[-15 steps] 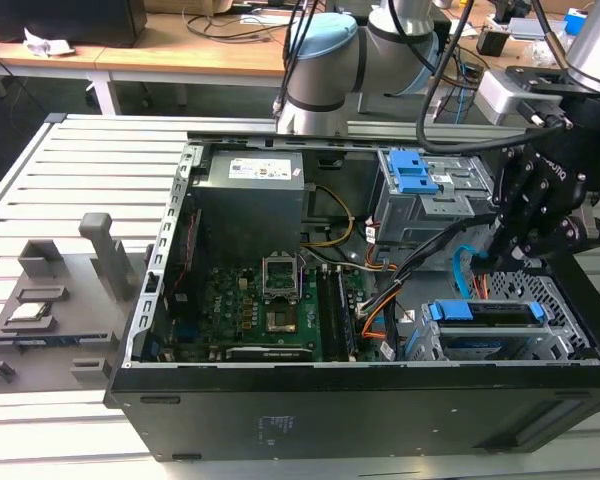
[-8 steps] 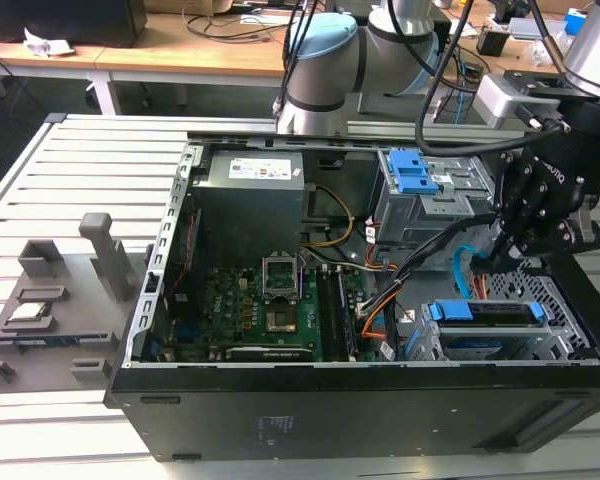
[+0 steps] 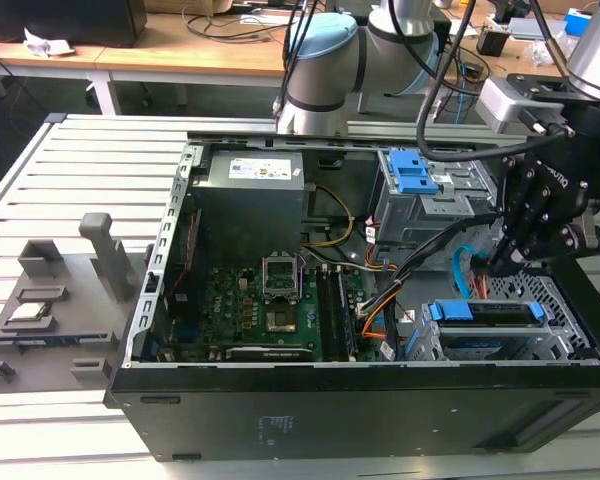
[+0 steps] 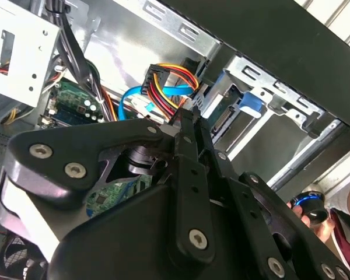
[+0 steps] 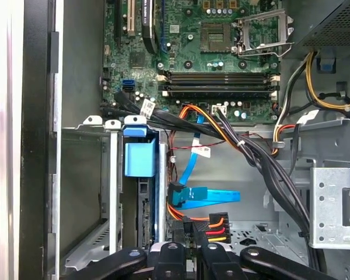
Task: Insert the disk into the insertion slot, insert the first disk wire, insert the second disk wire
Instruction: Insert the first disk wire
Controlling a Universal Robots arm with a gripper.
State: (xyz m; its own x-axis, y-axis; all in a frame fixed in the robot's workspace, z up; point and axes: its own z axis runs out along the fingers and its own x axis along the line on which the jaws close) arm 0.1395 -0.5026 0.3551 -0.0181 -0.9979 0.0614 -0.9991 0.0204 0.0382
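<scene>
Black jaws, closed, pinch the first disk wire point(image 5: 217, 224) by its dark plug.

White label point(image 3: 263, 170) on the power supply point(image 3: 245, 215) — nothing on it legible.

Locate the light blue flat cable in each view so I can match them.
Exterior view: the second disk wire curves between the blue-tabbed cage and the disk.
Second wrist view: it loops beside the first disk wire.
First wrist view: it runs slantwise beside the insertion slot.
Shared landmark: the disk's blue carrier.
</scene>
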